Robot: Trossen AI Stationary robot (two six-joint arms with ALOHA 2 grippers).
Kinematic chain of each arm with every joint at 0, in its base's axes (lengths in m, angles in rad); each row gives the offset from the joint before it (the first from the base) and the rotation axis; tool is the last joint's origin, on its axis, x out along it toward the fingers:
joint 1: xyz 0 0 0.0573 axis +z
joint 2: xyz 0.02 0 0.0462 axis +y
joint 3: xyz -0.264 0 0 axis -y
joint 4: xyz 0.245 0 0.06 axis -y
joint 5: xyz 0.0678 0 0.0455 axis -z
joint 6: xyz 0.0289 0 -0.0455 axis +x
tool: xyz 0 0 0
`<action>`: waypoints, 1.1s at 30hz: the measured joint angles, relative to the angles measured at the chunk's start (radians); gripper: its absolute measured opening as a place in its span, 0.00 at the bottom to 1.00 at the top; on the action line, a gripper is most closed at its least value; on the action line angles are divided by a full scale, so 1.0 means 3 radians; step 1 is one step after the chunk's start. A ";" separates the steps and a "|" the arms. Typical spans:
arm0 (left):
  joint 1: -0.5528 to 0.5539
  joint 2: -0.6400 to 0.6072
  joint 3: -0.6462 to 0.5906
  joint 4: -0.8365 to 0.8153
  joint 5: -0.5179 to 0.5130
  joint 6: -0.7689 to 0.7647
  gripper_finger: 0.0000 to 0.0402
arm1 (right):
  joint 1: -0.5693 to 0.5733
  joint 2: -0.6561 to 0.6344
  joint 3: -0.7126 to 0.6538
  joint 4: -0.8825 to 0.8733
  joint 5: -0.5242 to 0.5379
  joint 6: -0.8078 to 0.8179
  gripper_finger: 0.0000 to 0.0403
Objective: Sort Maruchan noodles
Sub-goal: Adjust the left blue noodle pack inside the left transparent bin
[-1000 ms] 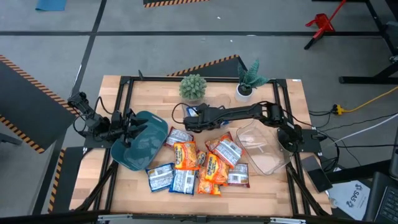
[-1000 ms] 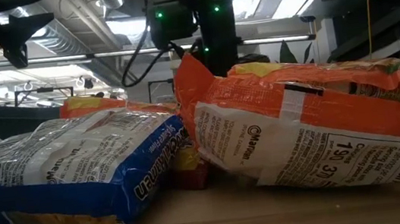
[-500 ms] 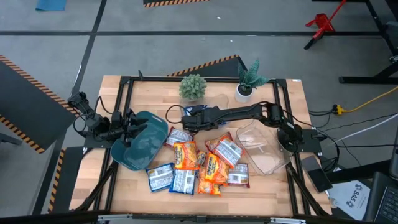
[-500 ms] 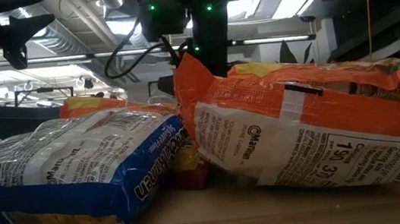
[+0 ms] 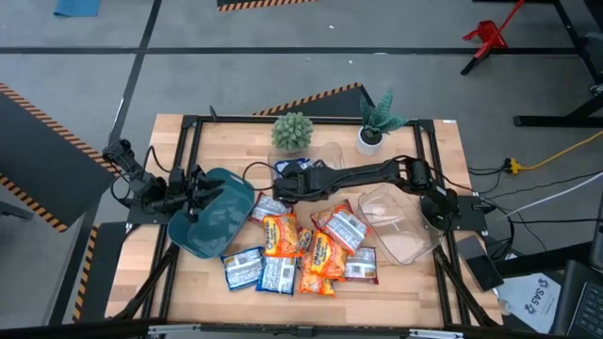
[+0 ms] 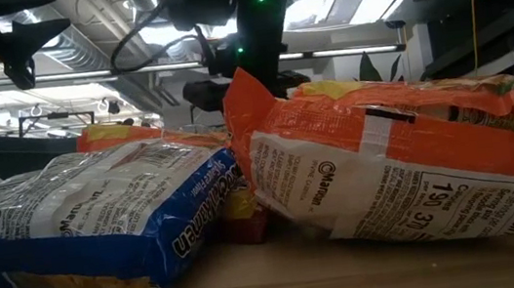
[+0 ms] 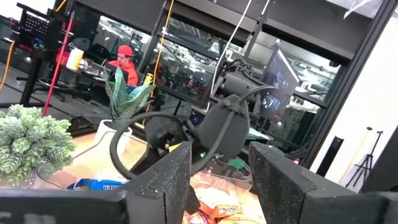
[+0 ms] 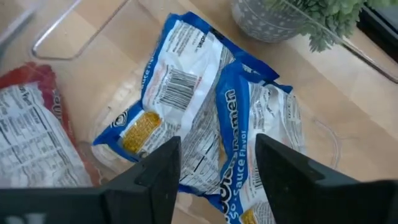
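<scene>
Several Maruchan noodle packets lie flat in a loose pile at the table's near middle: orange ones (image 5: 280,234), blue ones (image 5: 243,268) and red-brown ones (image 5: 361,264). In the low view a blue packet (image 6: 100,222) and an orange packet (image 6: 397,166) lie close up. Two blue packets (image 8: 186,118) lie in a clear tub (image 5: 325,155) at the back. My right gripper (image 5: 281,185) hangs open and empty above them; its open fingers also show in the right wrist view (image 8: 217,168). My left gripper (image 5: 200,191) waits open over the dark teal bin (image 5: 221,221).
A second clear tub (image 5: 396,226) stands at the right of the pile. Two potted plants (image 5: 292,132) (image 5: 377,121) stand at the far edge, close to the back tub. A black frame (image 5: 188,127) borders the table.
My right gripper has risen above the back tub and drifted a little toward the table's left edge, opening wider. The packets have stayed where they were.
</scene>
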 joint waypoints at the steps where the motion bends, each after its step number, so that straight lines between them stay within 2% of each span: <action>1: 0.0001 -0.0001 0.0000 0.0000 0.0000 -0.0039 0.39 | -0.0001 0.0000 -0.0001 0.0048 -0.0034 -0.0059 0.46; 5: 0.0001 0.0000 0.0000 0.0001 0.0000 -0.0145 0.39 | -0.0006 0.0000 -0.0001 0.0410 -0.0485 -0.0405 0.43; 8: 0.0001 0.0000 0.0000 0.0001 0.0003 -0.0154 0.39 | -0.0009 0.0000 0.0000 0.0481 -0.0592 -0.0413 0.36; 15: 0.0001 0.0000 0.0000 0.0001 -0.0094 -0.0150 0.39 | -0.0038 0.0033 -0.0002 0.0479 -0.0645 -0.0513 0.05; 16: 0.0001 0.0000 0.0000 0.0001 -0.0112 -0.0149 0.39 | -0.0040 0.0042 -0.0005 0.0473 -0.0645 -0.0538 0.02; 20: 0.0001 -0.0001 0.0000 0.0002 -0.0157 -0.0148 0.39 | -0.0034 0.0128 0.0000 0.0483 -0.0643 -0.0555 0.05; 24: 0.0001 -0.0001 0.0000 0.0002 -0.0179 -0.0147 0.39 | -0.0039 0.0214 0.0001 0.0510 -0.0701 -0.0561 0.01; 33: 0.0001 0.0000 -0.0001 0.0002 -0.0226 -0.0146 0.39 | -0.0062 0.0223 -0.0002 0.0824 -0.1089 -0.0735 0.04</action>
